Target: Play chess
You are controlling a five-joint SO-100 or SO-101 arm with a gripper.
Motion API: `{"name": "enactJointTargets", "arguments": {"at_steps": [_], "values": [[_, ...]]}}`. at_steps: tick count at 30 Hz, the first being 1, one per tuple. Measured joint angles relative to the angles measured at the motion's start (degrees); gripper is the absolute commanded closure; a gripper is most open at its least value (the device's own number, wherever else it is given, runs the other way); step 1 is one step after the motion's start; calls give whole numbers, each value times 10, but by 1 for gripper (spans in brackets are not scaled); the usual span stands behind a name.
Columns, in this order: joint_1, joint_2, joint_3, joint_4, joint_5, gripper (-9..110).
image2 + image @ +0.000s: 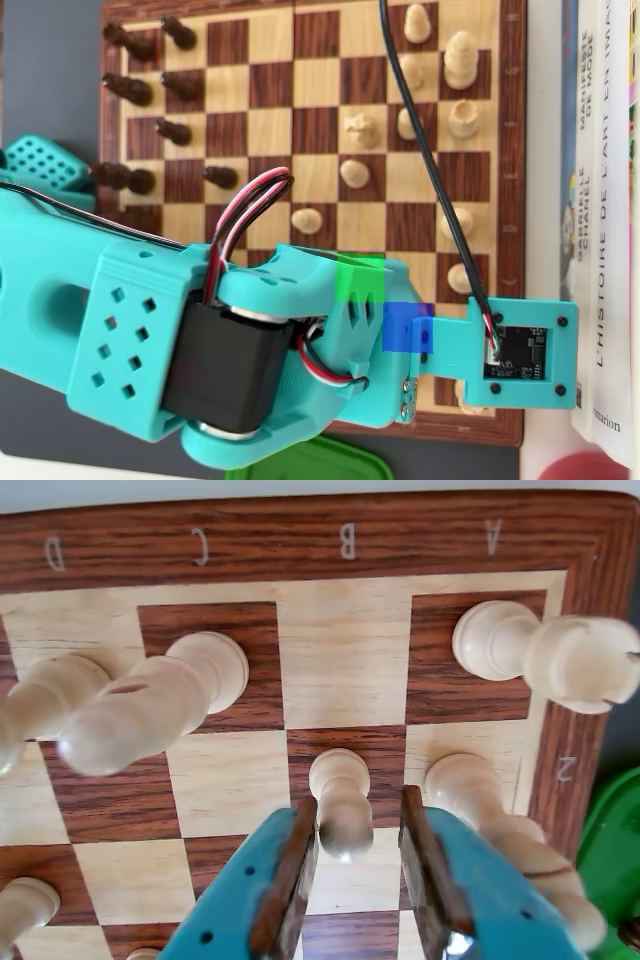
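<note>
In the wrist view my gripper (358, 810) is open, its two brown-padded teal jaws standing on either side of a white pawn (338, 778) on the dark B2 square. The pawn's head sits close against the left pad (297, 855). A clear gap shows between the pawn and the right pad (424, 855). The wooden chessboard (300, 540) fills this view. In the overhead view the teal arm (250, 340) covers the board's lower part (310, 100), hiding the jaws and the pawn.
Close by in the wrist view are a white rook (580, 660), a white bishop (470, 785) just outside the right jaw, and a bishop (150, 710) to the left. Overhead, dark pieces (140, 90) stand upper left, white pieces (460, 60) upper right, books (600, 200) beside the board.
</note>
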Motion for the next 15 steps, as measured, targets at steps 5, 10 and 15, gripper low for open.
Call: {"name": "enactJointTargets", "arguments": {"at_steps": [5, 10, 15], "values": [[0, -9, 0, 0, 0, 88], [0, -9, -2, -2, 0, 88], [0, -9, -2, -2, 0, 89]]}}
